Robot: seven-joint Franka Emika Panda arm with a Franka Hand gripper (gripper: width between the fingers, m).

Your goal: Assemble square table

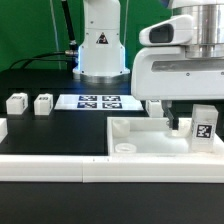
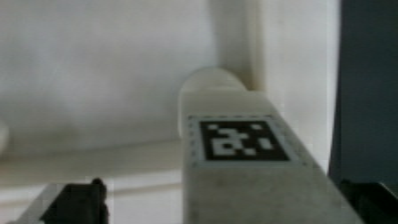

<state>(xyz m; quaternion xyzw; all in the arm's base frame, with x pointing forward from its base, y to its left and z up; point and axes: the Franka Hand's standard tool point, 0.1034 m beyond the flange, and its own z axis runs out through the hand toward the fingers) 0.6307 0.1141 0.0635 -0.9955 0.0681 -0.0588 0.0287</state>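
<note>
- The gripper (image 1: pixel 165 112) hangs low over the square tray (image 1: pixel 140 150), inside its raised rim, with the arm's white hand straight above it. Coming in from above looks meant to keep the hand clear of that rim.
- Its jaws are spread wide. In the wrist view the two dark fingertips (image 2: pixel 80 203) sit far apart at either side, and neither is pressing on anything.
- Between them runs the tagged leg (image 2: pixel 240 140), a white block with its black-and-white tag facing the camera. There is clear space between it and one fingertip. The other side is too close to the picture's edge to tell, so I judge the leg straddled but not gripped.
- In the exterior view a tagged leg stands upright in the tray, just beside the gripper on the exterior view's right. It is probably the same one, though I cannot be sure.
- The tray lies flat on the black tabletop (image 1: pixel 50 135) with its hollow side up — the way a leg would be set into a corner.
- Along the tray's near side runs the long white border rail (image 1: pixel 60 168), touching it or very nearly.
- Well apart, on the exterior view's left, one loose leg (image 1: pixel 16 102) and a second (image 1: pixel 43 102) wait side by side.
- The marker board (image 1: pixel 100 101) lies flat beside them, near the arm's base.
</note>
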